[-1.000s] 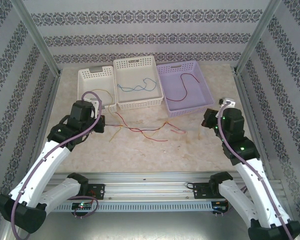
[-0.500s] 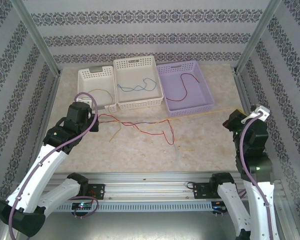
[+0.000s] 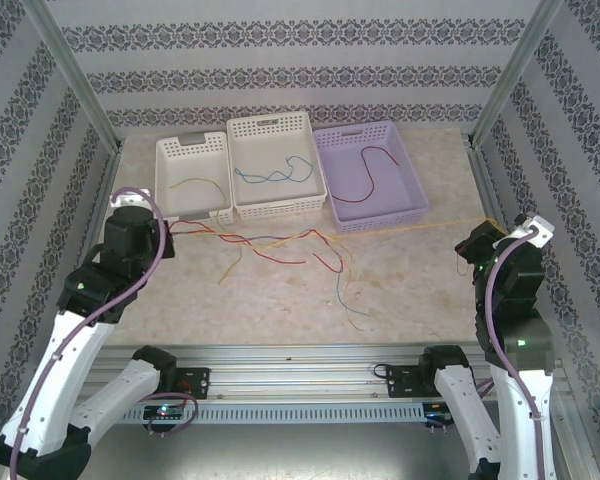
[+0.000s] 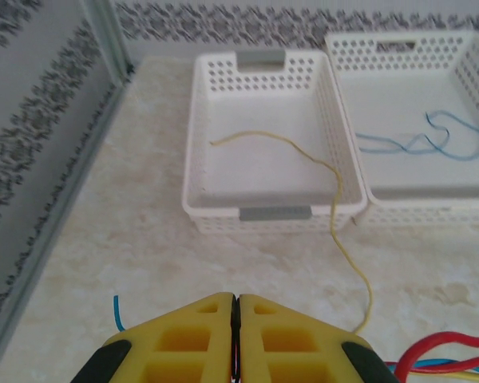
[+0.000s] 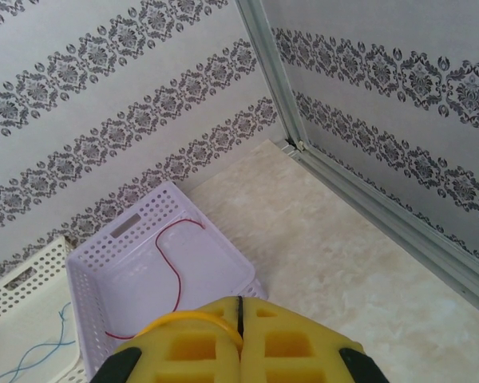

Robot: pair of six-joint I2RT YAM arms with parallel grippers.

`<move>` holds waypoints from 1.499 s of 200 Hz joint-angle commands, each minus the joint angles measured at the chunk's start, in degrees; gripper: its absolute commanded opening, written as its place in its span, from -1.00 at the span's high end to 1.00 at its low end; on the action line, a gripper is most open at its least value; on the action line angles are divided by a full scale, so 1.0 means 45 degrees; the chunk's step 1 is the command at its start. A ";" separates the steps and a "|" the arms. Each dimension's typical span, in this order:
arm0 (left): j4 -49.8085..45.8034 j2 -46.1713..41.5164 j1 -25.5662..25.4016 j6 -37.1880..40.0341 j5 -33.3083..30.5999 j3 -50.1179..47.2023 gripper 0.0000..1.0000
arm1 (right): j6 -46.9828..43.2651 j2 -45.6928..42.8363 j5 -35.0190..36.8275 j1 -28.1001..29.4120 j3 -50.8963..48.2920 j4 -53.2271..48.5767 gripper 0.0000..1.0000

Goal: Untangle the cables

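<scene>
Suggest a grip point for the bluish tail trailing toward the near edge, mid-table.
Grip the tail's free end, coming straight down with jaws across it. That stretch lies flat and alone on the table, clear of the red loop; farther up it runs into the crossed cables, where a pinch would likely catch others.

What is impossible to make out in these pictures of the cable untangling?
1. Which strands the left gripper pinches: left wrist view, its shut fingers cover them; the bottom edge cuts off the thin red, blue and yellow cables.
2. How the strands cross in the tangle: top view, too thin.
3. Where the thin yellow cable ends in the right gripper: right wrist view, the gripper covers it.
</scene>
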 commanded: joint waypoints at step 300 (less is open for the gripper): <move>-0.0116 0.0261 0.0022 -0.1466 0.3364 0.0812 1.00 | 0.0449 0.2699 -0.3956 0.1561 -0.2271 0.2207 0.79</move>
